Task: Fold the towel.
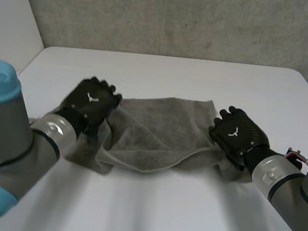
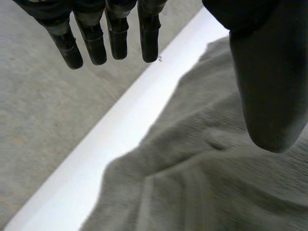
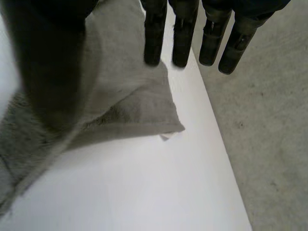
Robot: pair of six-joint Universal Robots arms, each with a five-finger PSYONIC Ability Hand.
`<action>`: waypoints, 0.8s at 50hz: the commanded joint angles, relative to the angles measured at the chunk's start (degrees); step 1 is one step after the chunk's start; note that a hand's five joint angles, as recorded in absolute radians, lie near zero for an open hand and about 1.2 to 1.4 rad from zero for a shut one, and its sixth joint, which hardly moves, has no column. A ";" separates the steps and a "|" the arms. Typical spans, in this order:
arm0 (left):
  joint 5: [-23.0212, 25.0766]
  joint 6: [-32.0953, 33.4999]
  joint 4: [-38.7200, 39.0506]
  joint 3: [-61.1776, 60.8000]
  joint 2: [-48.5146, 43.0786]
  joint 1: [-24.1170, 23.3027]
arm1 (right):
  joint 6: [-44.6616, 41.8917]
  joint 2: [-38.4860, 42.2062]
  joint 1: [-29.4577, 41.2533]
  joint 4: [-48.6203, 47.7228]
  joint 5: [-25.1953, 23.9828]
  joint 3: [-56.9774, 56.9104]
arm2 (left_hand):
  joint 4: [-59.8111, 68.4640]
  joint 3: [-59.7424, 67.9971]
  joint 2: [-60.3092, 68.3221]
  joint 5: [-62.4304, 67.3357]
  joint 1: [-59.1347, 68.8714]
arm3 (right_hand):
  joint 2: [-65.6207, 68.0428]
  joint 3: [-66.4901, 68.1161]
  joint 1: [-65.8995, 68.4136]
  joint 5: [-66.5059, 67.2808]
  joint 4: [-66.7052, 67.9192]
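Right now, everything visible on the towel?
The towel is grey terry cloth, lying rumpled on the white table, partly doubled over in loose layers. The left hand is over its left end, the right hand over its right end, both with straight fingers; contact is unclear.

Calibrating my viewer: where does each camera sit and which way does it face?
Head view: behind, between the arms, looking down on table, towel, both arms, left hand, right hand.
Left wrist view: on that wrist, along the left hand, onto towel.
Right wrist view: likewise, right hand, towel corner.
All share the towel.
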 commanded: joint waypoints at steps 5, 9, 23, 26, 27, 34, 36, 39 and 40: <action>10.90 0.00 -4.39 11.07 -7.57 5.56 | 6.12 -0.60 -4.09 8.47 -0.61 -0.95 | -3.10 -2.78 -1.70 -0.35 -2.11 | -17.30 -2.87 -16.39 -13.55 -4.36; 13.72 0.35 -7.39 14.34 -11.46 6.01 | 8.87 -0.69 -5.06 10.59 -2.10 -1.04 | -3.10 -2.78 -1.53 -0.18 -1.94 | -17.30 -2.87 -16.39 -13.55 -4.36; 23.30 1.76 -14.86 24.36 -24.55 10.84 | 10.10 -0.60 -7.52 11.56 -7.02 0.10 | -3.10 -2.78 3.52 4.87 3.11 | -17.30 -2.87 -16.39 -13.55 -4.36; 23.39 4.21 -14.95 24.89 -25.69 11.10 | 10.10 -0.51 -7.52 11.56 -7.11 0.10 | -3.10 -2.78 4.52 5.87 4.11 | -17.30 -2.87 -16.39 -13.55 -4.36; 23.39 5.96 -15.21 24.89 -26.22 11.28 | 10.18 -0.51 -7.52 11.56 -7.20 0.19 | -3.10 -2.78 5.19 6.54 4.78 | -17.30 -2.87 -16.39 -13.55 -4.36; 23.48 12.57 -18.47 25.24 -27.81 11.55 | 10.18 -0.51 -7.52 11.56 -7.11 0.19 | -3.10 -2.78 5.54 6.89 5.13 | -17.30 -2.87 -16.39 -13.55 -4.36; 23.66 13.80 -19.43 25.42 -28.16 11.55 | 10.18 -0.51 -7.52 11.56 -7.11 0.28 | -3.10 -2.78 5.54 6.89 5.13 | -17.30 -2.87 -16.39 -13.55 -4.36; 24.71 15.12 -20.66 25.86 -28.77 11.55 | 10.18 -0.51 -7.61 11.56 -7.20 0.36 | -3.10 -2.78 5.71 7.05 5.29 | -17.30 -2.87 -16.39 -13.55 -4.36; 25.06 15.29 -20.92 25.86 -28.95 11.55 | 10.18 -0.51 -7.61 11.56 -7.20 0.45 | -3.10 -2.78 7.04 8.39 6.63 | -17.30 -2.87 -16.39 -13.55 -4.36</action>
